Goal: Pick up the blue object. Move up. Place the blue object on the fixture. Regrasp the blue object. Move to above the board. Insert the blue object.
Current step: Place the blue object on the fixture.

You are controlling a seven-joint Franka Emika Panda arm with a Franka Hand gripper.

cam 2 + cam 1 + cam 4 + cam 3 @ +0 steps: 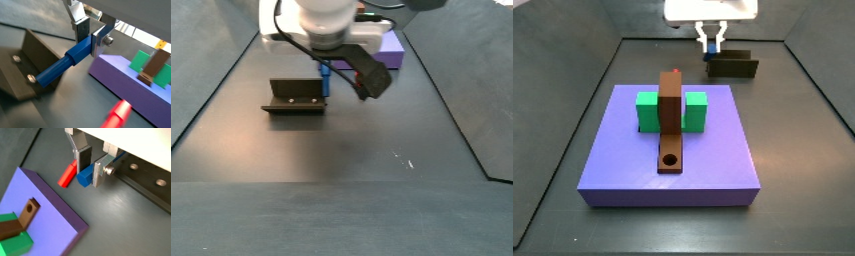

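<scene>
Peg held at the fixture

The pincer (91,36) grips the blue peg (64,63) by one end, its free length slanting down beside the fixture (27,62), likely for setting down and regrasping.

One blue object (65,64), one fixture (732,66), one board (671,120).

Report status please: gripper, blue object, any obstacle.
Gripper shut on blue object, beside the fixture. Red peg lies close on the floor. Board not blocked.
</scene>
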